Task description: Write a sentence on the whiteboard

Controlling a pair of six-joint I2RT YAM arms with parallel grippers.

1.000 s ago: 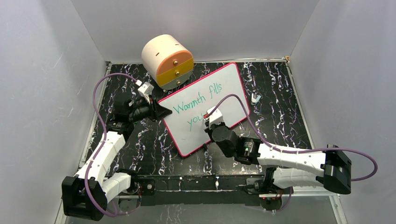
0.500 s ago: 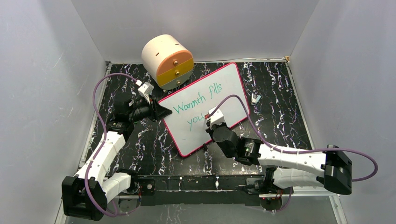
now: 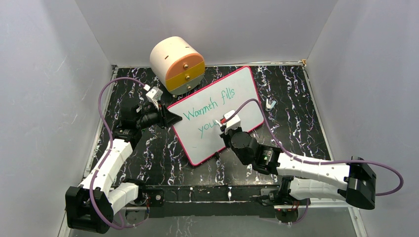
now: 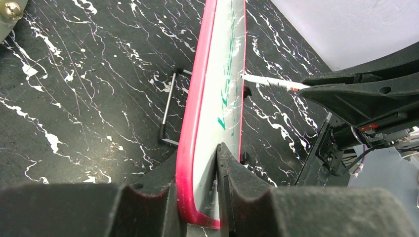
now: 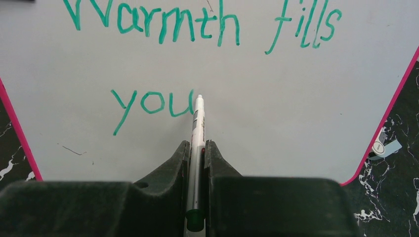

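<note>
Unfinished sentence (image 5: 168, 24), "Warmth fills you", green on the whiteboard (image 3: 237, 94), which rests on the desk (image 3: 296, 98).
Beside "you", the marker (image 5: 197, 123) tip; right tool (image 5: 196, 148) pinched tight on it; left tool (image 4: 197, 165) clamped on the whiteboard's left rim. Risk: pen pressure pivots the whiteboard, skewing the next letter.

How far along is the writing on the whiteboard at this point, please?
Done: the sentence so far reads "Warmth fills" on the top line and "you" below. In hand: the right gripper is shut on the marker, tip at the end of "you", while the left gripper clamps the whiteboard by its edge. Left: the second line looks unfinished, with bare board to its right.
</note>
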